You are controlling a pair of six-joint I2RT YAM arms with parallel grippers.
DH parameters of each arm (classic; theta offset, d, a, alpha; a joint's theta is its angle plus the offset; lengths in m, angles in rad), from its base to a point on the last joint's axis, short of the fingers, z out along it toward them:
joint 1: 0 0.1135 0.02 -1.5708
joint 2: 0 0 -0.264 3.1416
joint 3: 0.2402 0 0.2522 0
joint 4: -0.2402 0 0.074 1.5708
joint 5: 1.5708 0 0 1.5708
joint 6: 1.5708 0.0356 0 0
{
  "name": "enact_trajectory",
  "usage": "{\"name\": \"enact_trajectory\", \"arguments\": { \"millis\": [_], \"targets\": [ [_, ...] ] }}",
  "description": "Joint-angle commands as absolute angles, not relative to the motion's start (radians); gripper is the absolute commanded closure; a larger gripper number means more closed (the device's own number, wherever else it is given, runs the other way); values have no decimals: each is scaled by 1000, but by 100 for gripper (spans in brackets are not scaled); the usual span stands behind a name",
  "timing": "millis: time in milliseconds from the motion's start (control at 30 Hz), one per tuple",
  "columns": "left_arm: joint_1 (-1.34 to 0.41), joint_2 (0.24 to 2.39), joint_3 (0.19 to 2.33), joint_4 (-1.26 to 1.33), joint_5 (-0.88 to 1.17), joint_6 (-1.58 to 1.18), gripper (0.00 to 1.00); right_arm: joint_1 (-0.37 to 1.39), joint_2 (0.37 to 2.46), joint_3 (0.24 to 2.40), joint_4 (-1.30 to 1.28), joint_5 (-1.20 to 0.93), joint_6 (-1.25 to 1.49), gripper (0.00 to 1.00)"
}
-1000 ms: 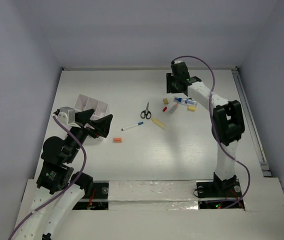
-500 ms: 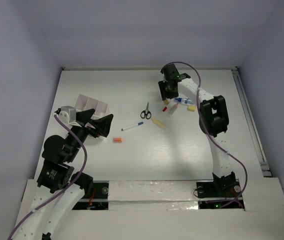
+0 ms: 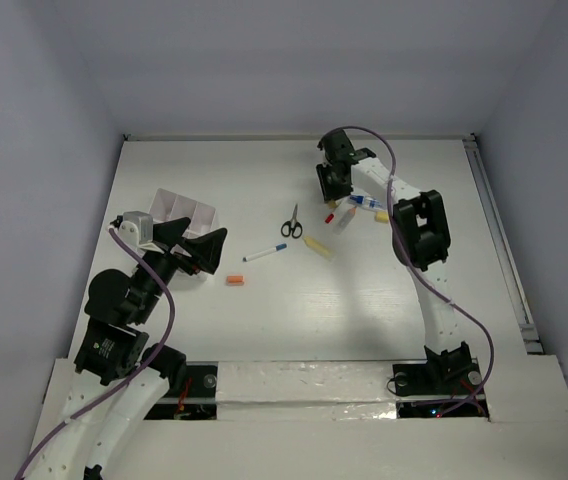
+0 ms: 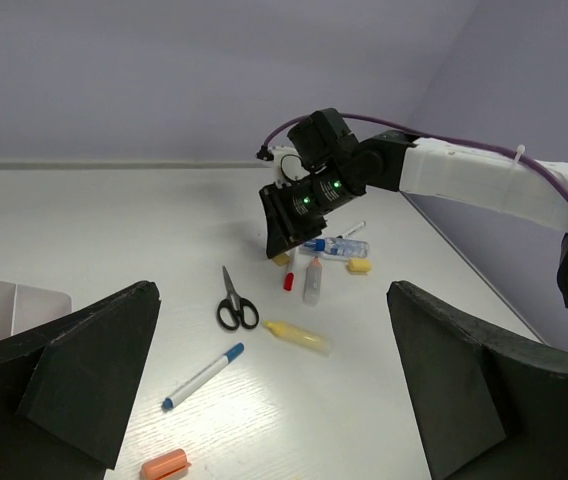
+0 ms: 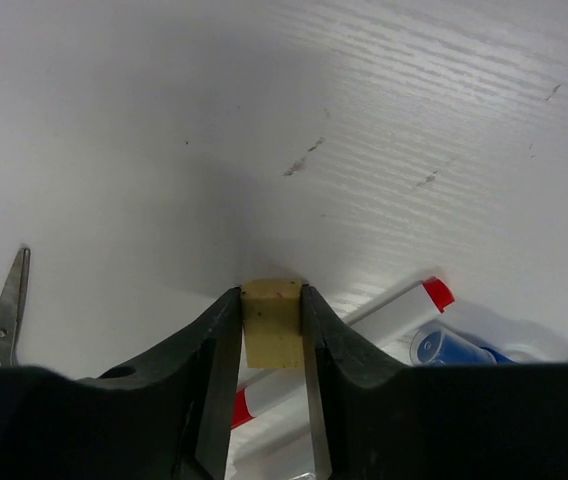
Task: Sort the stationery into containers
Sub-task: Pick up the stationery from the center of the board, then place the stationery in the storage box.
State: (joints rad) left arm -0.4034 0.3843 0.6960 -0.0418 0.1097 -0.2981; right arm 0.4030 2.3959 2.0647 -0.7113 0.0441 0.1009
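- Since a second ago my right arm has swung in to its left and come down over the cluster of small items; my left arm is where it was.
- The white box (image 3: 186, 211) with its thin dividing walls sits on the desk (image 3: 264, 320) just beside my left gripper (image 3: 202, 240), on its left.
- My left gripper hovers with its jaws spread wide and nothing between them.
- An orange bit (image 4: 164, 465) lies near that gripper, just ahead of it and low in its wrist view.
- A thin white pen with a blue cap (image 4: 202, 376) lies further ahead of it.
- The black-handled scissors (image 4: 234, 300) lie beyond the pen and to the left of my right gripper (image 5: 272, 300).
- A cream tube (image 4: 296, 337) lies just right of the scissors.
- My right gripper is closed narrowly on a beige eraser block (image 5: 272, 335), one finger pressed to each side. I cannot tell whether the block touches the desk.
- A red-capped pen (image 5: 434, 293) and a blue-capped item (image 5: 444, 345) lie just right of that gripper.
- A yellow bit (image 3: 382, 216) lies beyond them, further right.
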Motion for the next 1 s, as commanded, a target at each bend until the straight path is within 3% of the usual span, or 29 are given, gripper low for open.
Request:
{"name": "enact_trajectory", "arguments": {
  "millis": [0,167,500,667,967],
  "targets": [
    [-397,397,703,11,129,-296,1,407,2396,2117,-712,31,92,66],
    [-397,402,703,12,129,-295,1,439,2353,2111,-643,41,94,78],
    [-388,400,703,11,127,-296,1,601,2177,2010,-286,-167,215,78],
    [-388,405,703,8,127,-296,1,748,2154,1884,150,-337,382,77],
    [-388,403,701,9,126,-295,1,848,2387,2166,319,-413,515,77]
  ]
}}
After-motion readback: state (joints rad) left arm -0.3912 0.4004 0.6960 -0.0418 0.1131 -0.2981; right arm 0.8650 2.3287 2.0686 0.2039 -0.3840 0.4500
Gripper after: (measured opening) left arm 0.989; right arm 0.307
